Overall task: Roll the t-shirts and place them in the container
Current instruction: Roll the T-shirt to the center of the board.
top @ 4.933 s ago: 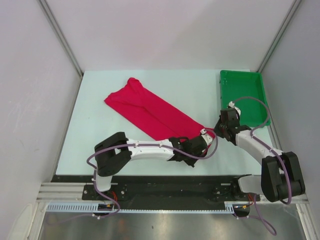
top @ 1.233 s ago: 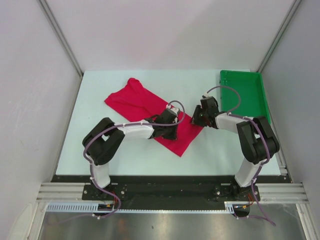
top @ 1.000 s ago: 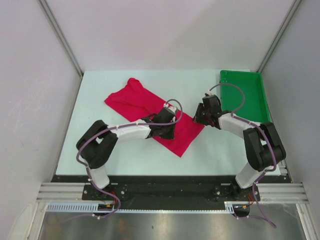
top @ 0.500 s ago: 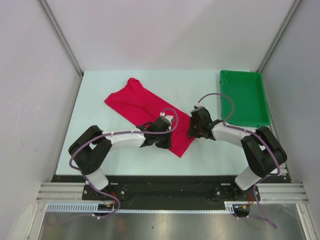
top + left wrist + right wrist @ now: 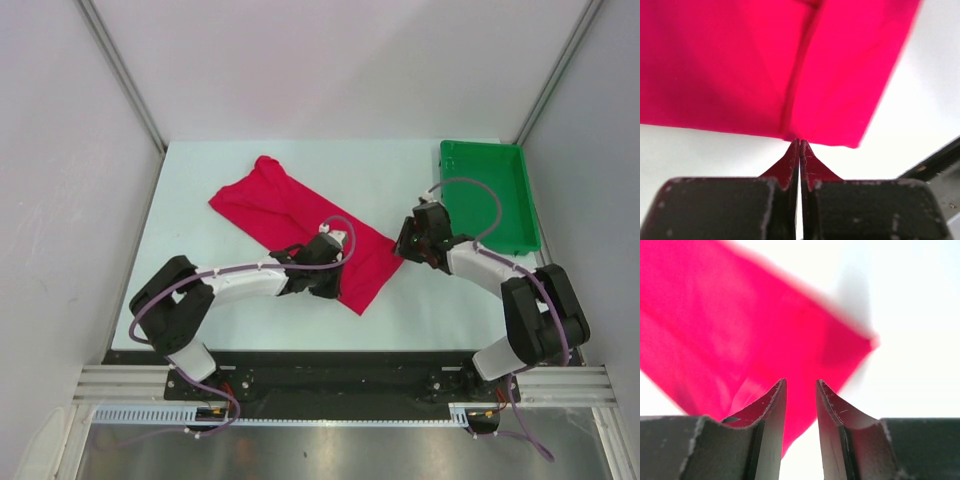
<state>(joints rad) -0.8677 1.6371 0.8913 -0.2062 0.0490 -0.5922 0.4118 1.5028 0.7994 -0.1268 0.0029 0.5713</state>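
You see the t-shirt: soft matte crimson cloth, folded to a long flat strip w/ a crease along its length; it lies on the smooth white table, left of the glossy green plastic tray and apart from it; its long axis runs diagonal, far-left to near-right, w/ the near end cut square. Left gripper: fingers pressed together, tips at the strip's near edge; if cloth is pinched betw. them, I cannot tell. Right gripper: fingers a little apart, narrow gap, nothing in it, over the strip's right corner.
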